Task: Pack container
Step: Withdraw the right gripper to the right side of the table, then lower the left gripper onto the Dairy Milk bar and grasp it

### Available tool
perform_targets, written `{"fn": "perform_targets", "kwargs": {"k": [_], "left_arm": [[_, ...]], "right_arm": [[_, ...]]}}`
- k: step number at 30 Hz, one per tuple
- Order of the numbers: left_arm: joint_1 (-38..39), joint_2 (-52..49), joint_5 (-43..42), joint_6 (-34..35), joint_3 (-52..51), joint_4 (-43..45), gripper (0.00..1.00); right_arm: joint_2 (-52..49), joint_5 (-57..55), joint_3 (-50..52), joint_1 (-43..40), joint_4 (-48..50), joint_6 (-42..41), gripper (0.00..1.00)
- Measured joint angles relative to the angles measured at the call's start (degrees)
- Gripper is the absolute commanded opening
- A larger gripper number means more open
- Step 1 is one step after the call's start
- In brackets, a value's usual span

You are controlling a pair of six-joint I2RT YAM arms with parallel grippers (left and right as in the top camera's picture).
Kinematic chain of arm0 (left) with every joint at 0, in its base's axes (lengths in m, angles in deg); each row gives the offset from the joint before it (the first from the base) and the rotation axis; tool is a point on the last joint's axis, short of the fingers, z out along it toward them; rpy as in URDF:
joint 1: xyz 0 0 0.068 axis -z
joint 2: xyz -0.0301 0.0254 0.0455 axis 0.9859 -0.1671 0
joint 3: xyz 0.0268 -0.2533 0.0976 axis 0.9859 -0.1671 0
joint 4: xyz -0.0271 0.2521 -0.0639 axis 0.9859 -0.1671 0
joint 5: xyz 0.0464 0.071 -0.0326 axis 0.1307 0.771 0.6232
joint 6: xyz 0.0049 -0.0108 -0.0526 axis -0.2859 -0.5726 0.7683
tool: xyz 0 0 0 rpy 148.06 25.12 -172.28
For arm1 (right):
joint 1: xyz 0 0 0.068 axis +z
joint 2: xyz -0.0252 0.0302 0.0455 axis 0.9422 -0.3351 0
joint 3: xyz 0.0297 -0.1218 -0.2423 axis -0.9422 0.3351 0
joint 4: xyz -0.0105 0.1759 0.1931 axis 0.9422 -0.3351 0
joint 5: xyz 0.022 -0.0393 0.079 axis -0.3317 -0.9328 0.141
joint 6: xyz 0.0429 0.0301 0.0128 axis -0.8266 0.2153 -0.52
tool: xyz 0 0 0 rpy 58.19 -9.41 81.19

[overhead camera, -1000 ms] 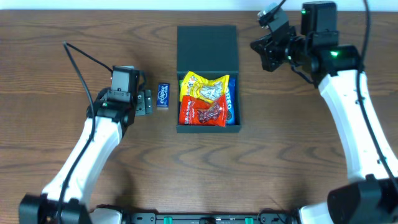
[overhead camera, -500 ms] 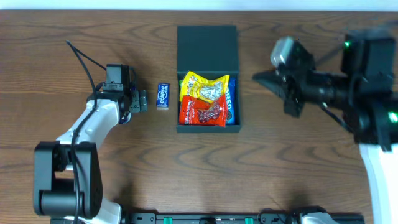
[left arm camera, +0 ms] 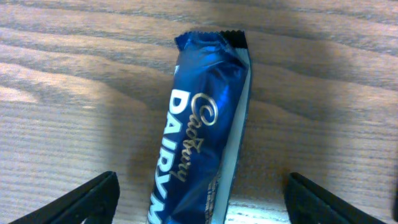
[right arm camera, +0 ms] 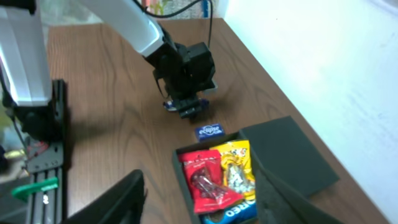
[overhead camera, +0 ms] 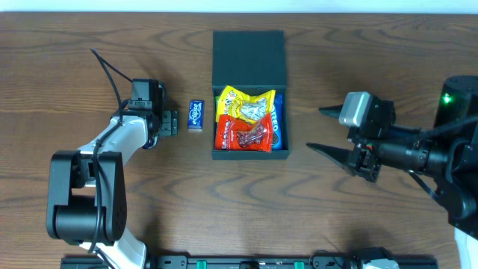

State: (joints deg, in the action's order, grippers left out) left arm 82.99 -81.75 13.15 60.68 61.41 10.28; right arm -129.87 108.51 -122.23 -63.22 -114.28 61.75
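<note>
Right pincer (overhead camera: 316,128), spread, is swinging nearward, right of container (overhead camera: 249,60); left pincer (left arm camera: 205,194), spread, is straddling Dairy Milk bar (left arm camera: 199,137), hidden overhead.

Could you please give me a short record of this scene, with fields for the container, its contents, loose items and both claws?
container: open, lid flat behind it
contents: yellow packet, red packet, Oreo pack partly under them
loose on table: Eclipse box left of container; Dairy Milk bar
left claw: open, straddling the Dairy Milk bar
right claw: open, empty, right of container
</note>
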Motion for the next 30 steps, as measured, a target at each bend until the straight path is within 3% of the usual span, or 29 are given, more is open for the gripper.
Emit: {"fn": "perform_targets", "kwargs": {"k": [2, 3, 6, 10, 14, 22, 27, 28, 30], "left_arm": [[0.0, -0.1, -0.3, -0.2, 0.0, 0.2, 0.71], [0.0, -0.1, -0.4, -0.7, 0.0, 0.2, 0.61], [0.0, -0.3, -0.5, -0.7, 0.0, 0.2, 0.41], [0.0, -0.3, -0.5, -0.5, 0.0, 0.2, 0.32], [0.0, -0.3, -0.5, -0.5, 0.0, 0.2, 0.27], [0.0, 0.2, -0.5, -0.5, 0.4, -0.5, 0.27], [0.2, 8.4, -3.1, 1.3, 2.2, -0.9, 0.27], [0.3, 10.4, -3.6, 1.9, 2.7, -0.8, 0.27], [1.4, 14.7, -3.7, 2.9, 3.6, -0.5, 0.42]], "right_arm": [[0.0, 0.0, 0.0, 0.0, -0.4, 0.1, 0.96], [0.0, 0.0, 0.0, 0.0, -0.5, 0.3, 0.99], [0.0, 0.0, 0.0, 0.0, -0.6, 0.2, 0.99], [0.0, -0.1, 0.0, 0.0, -0.6, 0.2, 0.99], [0.0, -1.0, 0.0, 0.0, -0.6, 0.2, 0.99], [-0.1, -4.5, 0.0, 0.0, -0.5, 0.2, 0.99], [-0.1, -6.6, 0.0, 0.0, 0.6, 0.2, 0.99], [-0.1, -6.9, 0.0, 0.0, 0.8, 0.2, 0.99], [-0.1, -7.7, 0.0, 0.0, 1.4, 0.2, 0.99]]}}
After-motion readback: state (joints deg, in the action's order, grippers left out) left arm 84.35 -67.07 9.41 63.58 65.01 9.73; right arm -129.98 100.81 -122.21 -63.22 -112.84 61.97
